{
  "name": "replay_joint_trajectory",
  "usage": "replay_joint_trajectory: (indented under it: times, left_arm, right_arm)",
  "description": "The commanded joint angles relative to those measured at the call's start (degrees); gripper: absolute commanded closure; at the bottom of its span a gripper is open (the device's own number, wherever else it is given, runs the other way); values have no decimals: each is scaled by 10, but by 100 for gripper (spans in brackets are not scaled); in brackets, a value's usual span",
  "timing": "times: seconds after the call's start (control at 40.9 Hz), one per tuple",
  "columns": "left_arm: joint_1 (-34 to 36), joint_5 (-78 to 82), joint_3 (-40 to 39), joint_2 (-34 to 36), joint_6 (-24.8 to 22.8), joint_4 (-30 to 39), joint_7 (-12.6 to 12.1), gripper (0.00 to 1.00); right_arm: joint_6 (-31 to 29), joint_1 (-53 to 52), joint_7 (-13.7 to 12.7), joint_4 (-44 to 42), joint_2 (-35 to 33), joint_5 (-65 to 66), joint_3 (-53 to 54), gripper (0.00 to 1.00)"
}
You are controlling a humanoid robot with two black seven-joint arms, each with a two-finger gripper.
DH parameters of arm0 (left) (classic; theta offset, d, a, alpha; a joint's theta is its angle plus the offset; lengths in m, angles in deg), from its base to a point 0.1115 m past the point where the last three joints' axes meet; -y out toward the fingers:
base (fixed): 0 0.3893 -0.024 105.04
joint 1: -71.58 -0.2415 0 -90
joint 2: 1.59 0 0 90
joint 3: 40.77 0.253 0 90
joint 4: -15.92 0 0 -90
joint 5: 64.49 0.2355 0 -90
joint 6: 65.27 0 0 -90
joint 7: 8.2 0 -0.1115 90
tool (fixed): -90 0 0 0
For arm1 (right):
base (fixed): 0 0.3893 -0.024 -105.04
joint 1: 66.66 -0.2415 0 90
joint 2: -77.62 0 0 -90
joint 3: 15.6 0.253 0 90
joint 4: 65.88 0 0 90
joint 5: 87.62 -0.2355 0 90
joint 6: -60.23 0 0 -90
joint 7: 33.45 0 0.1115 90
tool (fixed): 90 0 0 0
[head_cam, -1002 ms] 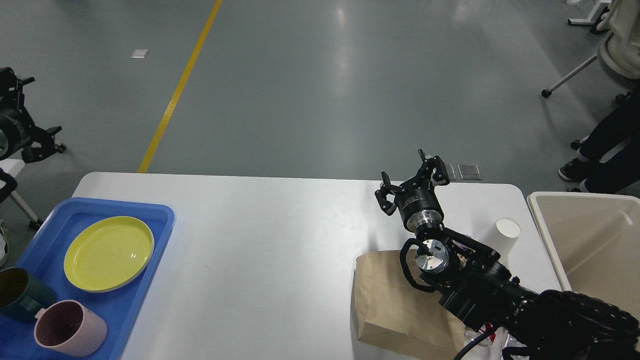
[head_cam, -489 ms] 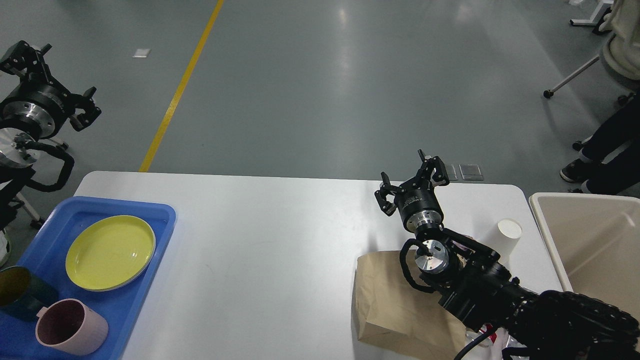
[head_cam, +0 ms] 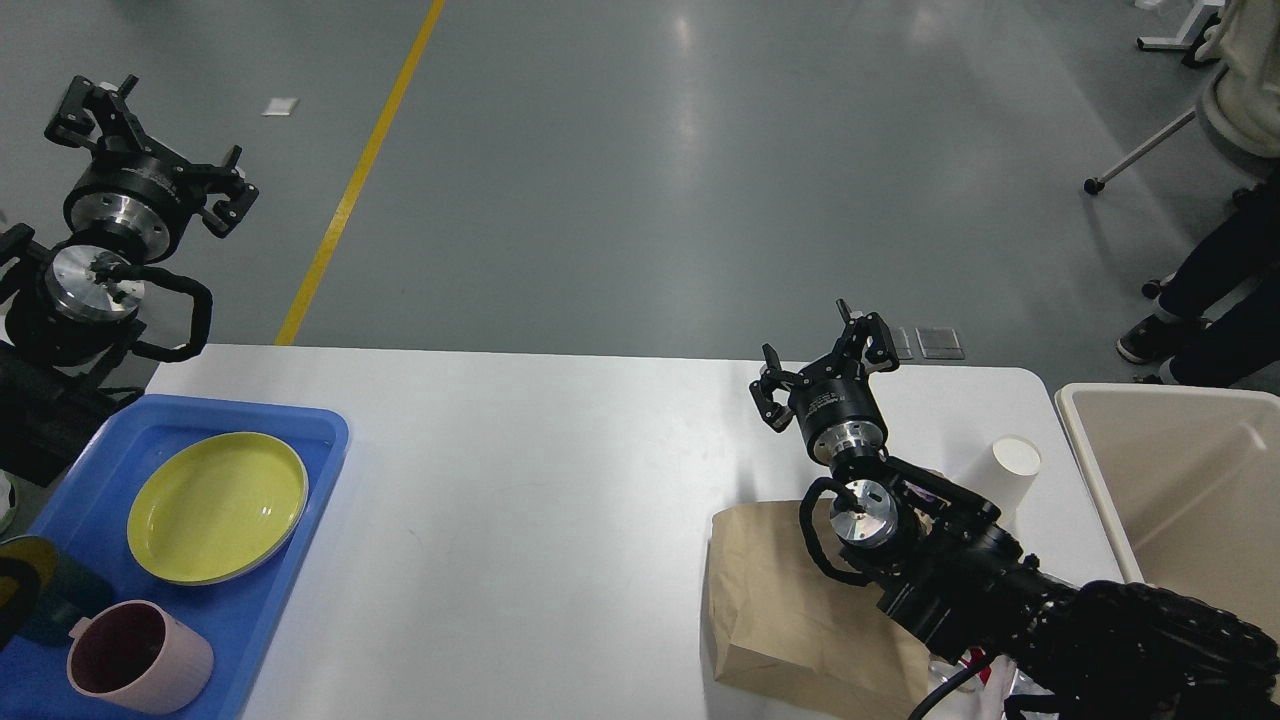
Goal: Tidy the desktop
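The desktop (head_cam: 540,500) is a large white bench top with rounded corners and a smooth plain surface, and it fills the lower middle of the head view, in front of the grey floor. On its left end sits a blue tray (head_cam: 300,560) with a yellow plate (head_cam: 217,507) and a pink mug (head_cam: 140,655), and on its right end lie a brown paper bag (head_cam: 770,610) and a white paper cup (head_cam: 1010,465), beside a beige bin (head_cam: 1170,480). The right gripper (head_cam: 822,358) hovers over the far right part of the bench with its fingers apart and empty, and the left gripper (head_cam: 150,135) hangs beyond the far left corner, its fingers also spread apart and holding nothing.
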Motion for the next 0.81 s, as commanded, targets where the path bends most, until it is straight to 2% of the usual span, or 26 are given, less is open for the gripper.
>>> replay_joint_trajectory:
  times: [0.0, 0.269, 0.513, 0.782]
  left_arm:
    - [-4, 6, 17, -10, 3, -15, -6, 0]
    - [-9, 5, 19, -97, 13, -123, -8, 0]
    - [-12, 5, 19, -122, 14, -157, -8, 0]
    - [-14, 5, 17, -147, 14, -159, -8, 0]
  right_arm:
    - [0, 0, 0, 0, 0, 0, -1, 0]
    - [0, 0, 0, 0, 0, 0, 0, 0]
    - [0, 0, 0, 0, 0, 0, 0, 0]
    - [0, 0, 0, 0, 0, 0, 0, 0]
